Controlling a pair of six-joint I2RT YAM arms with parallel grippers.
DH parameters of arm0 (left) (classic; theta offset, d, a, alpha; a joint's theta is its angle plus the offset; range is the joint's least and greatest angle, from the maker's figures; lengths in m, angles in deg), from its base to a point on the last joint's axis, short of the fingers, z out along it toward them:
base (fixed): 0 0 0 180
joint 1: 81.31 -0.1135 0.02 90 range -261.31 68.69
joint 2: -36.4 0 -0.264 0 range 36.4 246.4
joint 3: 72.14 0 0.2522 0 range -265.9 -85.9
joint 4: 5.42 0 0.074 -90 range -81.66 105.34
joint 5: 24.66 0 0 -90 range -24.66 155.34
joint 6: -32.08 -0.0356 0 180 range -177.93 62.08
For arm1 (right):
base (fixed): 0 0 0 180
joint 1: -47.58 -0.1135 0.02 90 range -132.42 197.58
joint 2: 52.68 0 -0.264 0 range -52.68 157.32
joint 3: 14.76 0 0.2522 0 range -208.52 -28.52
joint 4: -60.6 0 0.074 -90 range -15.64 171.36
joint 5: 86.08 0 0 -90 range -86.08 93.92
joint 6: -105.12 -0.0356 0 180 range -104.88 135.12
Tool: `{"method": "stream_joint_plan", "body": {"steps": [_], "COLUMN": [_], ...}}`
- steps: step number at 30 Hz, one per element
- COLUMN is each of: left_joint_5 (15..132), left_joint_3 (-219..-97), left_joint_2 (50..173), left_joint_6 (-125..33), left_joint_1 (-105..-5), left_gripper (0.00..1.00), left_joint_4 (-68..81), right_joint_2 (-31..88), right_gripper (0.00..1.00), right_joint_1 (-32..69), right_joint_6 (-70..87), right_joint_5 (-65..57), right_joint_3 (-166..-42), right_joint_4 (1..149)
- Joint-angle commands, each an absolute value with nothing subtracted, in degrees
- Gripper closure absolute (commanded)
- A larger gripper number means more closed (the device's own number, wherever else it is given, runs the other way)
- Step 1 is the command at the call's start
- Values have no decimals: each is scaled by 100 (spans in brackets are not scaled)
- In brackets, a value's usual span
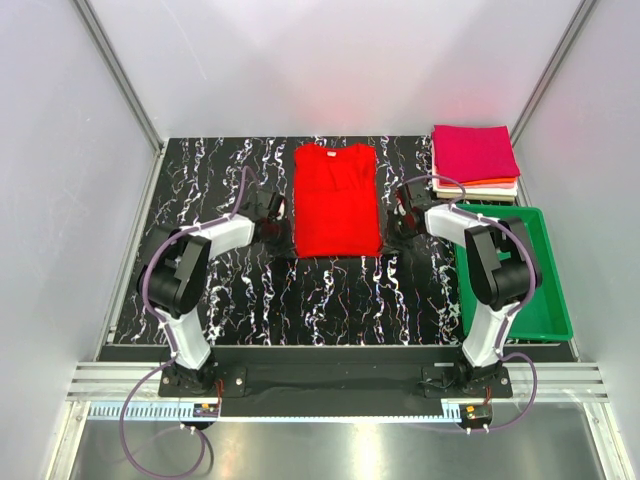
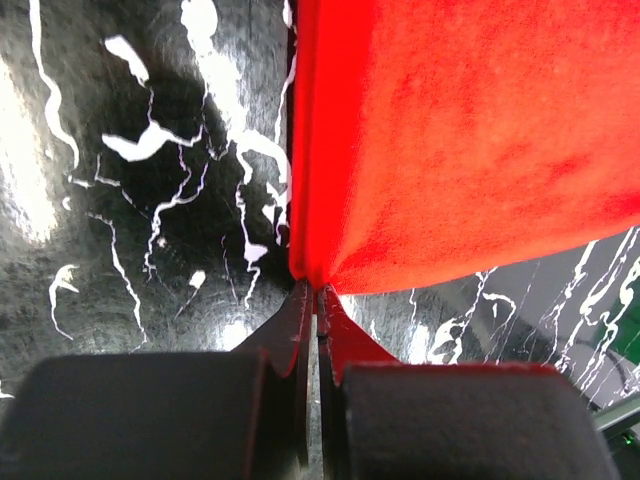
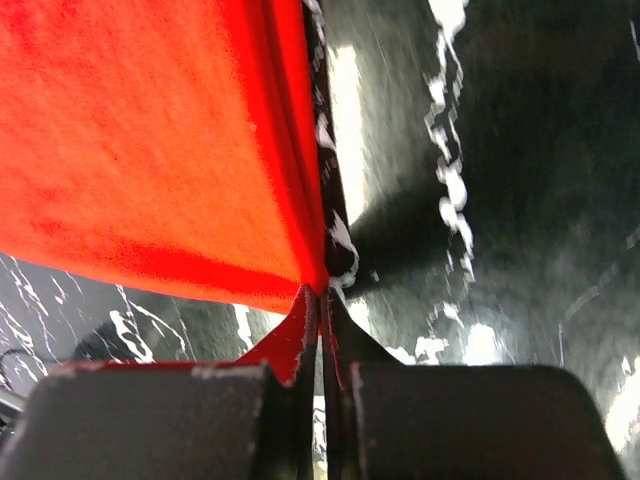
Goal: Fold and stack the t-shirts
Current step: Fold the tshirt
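Since the left gripper (image 2: 316, 300) and the right gripper (image 3: 322, 300) each pinch only the very tip of a near corner of the red t-shirt (image 1: 336, 200), which lies flat on the table (image 1: 330, 295), an uneven lift could tug a corner free and leave the fold crooked.

red t-shirt (image 1: 336, 200): soft matt knit cloth, fine fuzzy nap up close
folded stack (image 1: 475, 158): same matt cloth
table top (image 1: 250, 290): glossy black, white marble veining, strong glare spots
tray (image 1: 550, 312): smooth green plastic
left gripper (image 2: 312, 292), right gripper (image 3: 320, 296): matt black, slightly grainy bodies
frame rails (image 1: 120, 381): bare silvery metal
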State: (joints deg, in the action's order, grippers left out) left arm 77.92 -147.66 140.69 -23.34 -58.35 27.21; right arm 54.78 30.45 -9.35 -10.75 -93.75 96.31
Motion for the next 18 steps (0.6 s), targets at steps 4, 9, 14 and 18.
{"method": "stream_joint_plan", "body": {"steps": [4, 9, 14, 18], "left_joint_5": [7870, 7862, 7598, 7028], "left_joint_3": [-14269, -13961, -13478, -13310], "left_joint_2": [13212, 12500, 11676, 10927], "left_joint_6": [-2180, -2119, -1926, -1733], "left_joint_1": [-5837, -5600, -5117, -4634], "left_gripper": [100, 100, 100, 100], "left_joint_4": [2644, 2803, 3119, 3488], "right_joint_2": [4638, 3707, 2365, 1246], "right_gripper": [100, 100, 100, 100], "right_joint_1": [3052, 3052, 3052, 3044], "right_joint_6": [-1071, -1239, -1669, -2038], "right_joint_5": [-803, -689, -566, -732], "right_joint_3": [-8680, -7908, -7265, -6834], "right_joint_4": [9791, 9887, 10300, 10564]}}
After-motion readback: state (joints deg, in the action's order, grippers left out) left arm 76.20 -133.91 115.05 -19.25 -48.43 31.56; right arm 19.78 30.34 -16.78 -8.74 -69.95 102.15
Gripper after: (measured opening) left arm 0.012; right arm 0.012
